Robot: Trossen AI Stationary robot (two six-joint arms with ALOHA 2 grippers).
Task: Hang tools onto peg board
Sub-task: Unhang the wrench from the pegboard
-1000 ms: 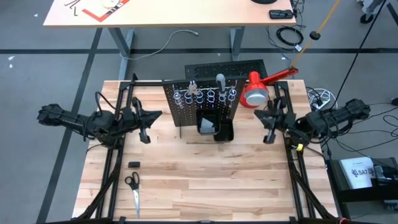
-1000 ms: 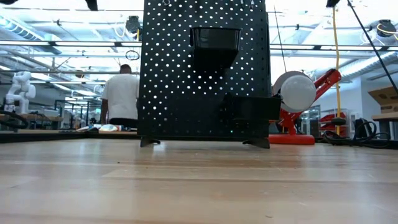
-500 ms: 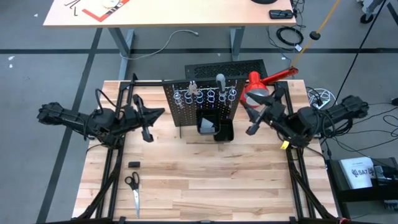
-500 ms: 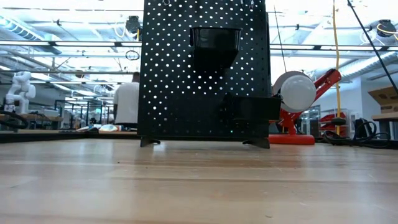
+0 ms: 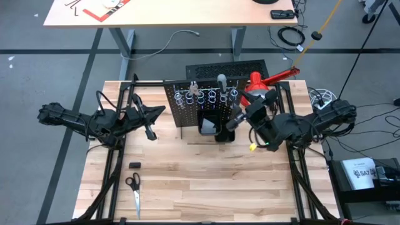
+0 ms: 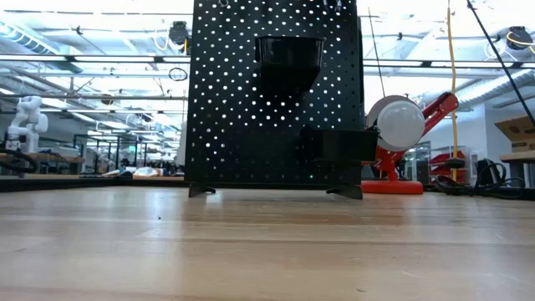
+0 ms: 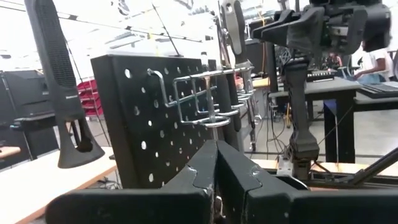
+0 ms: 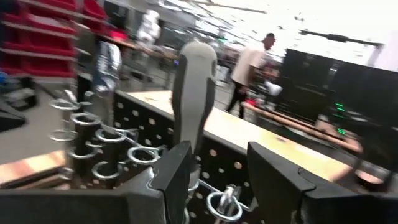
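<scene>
Underfoot, so to speak, the counter is pale butcher-block wood set on a grey floor crossed by dark tape lines. Near its front left corner lie a pair of black-handled scissors and, just behind them, a small black block.

Midway back, the left hand hovers near the left edge, its fingers pressed together, pointing toward the peg board. The right hand reaches in from the right edge to just beside the board's right end, fingers apart, with nothing between them.

The peg board stands upright near the middle of the back edge: a black perforated panel on small feet, carrying a row of silver rings and a black box-shaped bin on the side facing the front. A grey-handled tool stands upright in one ring toward the right end; a smaller tool sits in a ring further left. Something pale lies in the bin.

Behind the board a flat black slotted panel lies at the back edge, and a red lamp with a white shade stands at the back right corner.

Beyond, a wooden desk, cables on the floor, and a long workshop with benches and ceiling lights; a person in a pale top stands far off. Little writing is legible.
</scene>
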